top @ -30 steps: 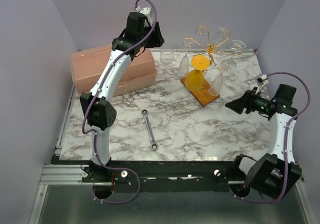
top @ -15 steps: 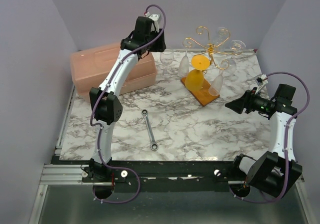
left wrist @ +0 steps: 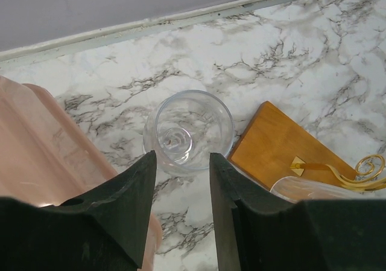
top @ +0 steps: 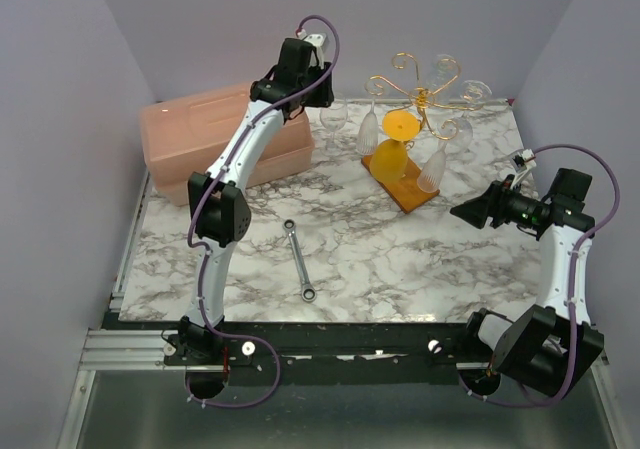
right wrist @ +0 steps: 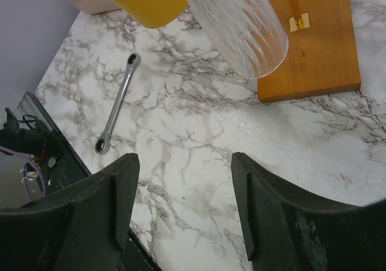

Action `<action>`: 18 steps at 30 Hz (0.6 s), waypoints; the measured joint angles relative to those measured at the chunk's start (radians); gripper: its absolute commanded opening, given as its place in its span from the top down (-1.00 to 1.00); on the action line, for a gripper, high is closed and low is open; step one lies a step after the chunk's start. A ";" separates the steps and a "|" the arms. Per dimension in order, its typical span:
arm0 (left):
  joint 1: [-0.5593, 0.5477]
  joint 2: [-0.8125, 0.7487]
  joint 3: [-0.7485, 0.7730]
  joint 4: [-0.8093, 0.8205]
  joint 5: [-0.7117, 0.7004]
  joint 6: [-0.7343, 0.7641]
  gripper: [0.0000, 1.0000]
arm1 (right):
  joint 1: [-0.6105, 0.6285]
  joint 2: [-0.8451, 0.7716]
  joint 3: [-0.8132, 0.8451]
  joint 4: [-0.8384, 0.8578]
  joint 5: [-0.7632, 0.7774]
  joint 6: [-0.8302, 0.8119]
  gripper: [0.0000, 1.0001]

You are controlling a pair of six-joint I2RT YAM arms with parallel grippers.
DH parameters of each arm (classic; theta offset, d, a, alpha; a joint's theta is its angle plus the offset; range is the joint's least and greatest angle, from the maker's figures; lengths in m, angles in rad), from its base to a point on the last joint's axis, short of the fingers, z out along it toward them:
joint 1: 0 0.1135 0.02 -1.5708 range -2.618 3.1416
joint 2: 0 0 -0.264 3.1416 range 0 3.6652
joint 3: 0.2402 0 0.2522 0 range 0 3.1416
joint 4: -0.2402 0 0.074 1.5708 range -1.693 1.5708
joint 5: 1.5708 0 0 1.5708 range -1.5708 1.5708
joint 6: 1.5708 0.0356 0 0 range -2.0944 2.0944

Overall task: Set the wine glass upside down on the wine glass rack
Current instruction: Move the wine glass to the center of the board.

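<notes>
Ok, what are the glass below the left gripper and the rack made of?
The wine glass looks like clear glass, possibly plastic: the marbled tabletop shows through its bowl. The wine glass rack has thin shiny gold wire arms, likely metal; its flat orange-brown base, faintly grained and smooth, looks like wood.

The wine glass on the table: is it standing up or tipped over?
Standing up. The left wrist view looks down into the wine glass: round open rim on top, foot showing through the bowl.

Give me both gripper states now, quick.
Left gripper: open, jaws apart, holding nothing; the wine glass shows beyond them, not gripped.
Right gripper: open, holding nothing.
</notes>
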 measured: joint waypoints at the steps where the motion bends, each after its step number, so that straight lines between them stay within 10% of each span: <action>1: -0.002 0.000 0.000 -0.001 -0.002 -0.001 0.19 | 0.000 -0.001 0.000 0.000 0.000 0.000 -0.38; 18: -0.012 0.060 0.036 -0.009 -0.078 -0.031 0.39 | 0.000 -0.013 0.000 0.000 0.000 -0.001 -0.38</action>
